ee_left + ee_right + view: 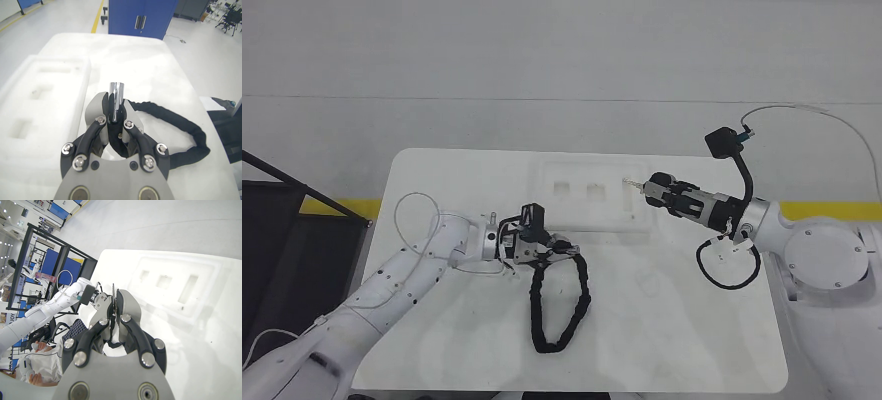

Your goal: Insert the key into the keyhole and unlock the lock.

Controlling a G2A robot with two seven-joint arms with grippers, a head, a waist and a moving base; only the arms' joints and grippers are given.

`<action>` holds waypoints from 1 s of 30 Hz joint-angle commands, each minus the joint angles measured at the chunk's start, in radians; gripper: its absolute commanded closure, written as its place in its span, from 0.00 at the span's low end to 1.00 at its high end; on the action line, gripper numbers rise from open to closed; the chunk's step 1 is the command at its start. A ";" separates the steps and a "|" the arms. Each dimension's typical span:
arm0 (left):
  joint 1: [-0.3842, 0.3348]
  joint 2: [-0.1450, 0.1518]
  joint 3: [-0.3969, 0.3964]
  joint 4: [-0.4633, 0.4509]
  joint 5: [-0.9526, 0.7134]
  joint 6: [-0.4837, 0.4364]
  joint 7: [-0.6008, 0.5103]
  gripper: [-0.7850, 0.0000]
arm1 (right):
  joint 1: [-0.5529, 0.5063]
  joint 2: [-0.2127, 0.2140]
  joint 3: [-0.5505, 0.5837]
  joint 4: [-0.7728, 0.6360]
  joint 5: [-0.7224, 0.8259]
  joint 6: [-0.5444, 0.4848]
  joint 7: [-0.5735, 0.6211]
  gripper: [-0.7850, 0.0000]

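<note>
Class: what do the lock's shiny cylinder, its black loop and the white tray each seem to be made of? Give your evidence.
Lock cylinder: likely polished, chrome-like metal; it mirrors its surroundings. Black loop: seemingly a matte fabric sleeve, wrinkled; its core is hidden. White tray: probably foam; soft-edged moulded recesses.

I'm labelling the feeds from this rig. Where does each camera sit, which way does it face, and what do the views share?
Top view: above the arms, looking down at the table; both arms show, left gripper holding the lock, right gripper holding the key.
Left wrist view: on the left wrist, looking along its fingers past the lock across the table.
Right wrist view: on the right wrist, looking past the key toward the left arm.
Shared: all three show the foam tray.
</note>
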 commanded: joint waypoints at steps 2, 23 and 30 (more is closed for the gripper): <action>0.019 0.018 -0.035 -0.054 0.012 -0.003 0.073 1.00 | -0.002 0.004 -0.021 -0.011 0.001 0.006 0.063 1.00; 0.052 0.077 -0.140 -0.231 0.207 0.021 0.390 1.00 | 0.162 0.025 -0.130 -0.136 0.029 0.164 0.354 1.00; 0.055 0.075 -0.139 -0.233 0.213 0.032 0.406 1.00 | 0.177 0.026 -0.139 -0.144 0.025 0.173 0.344 1.00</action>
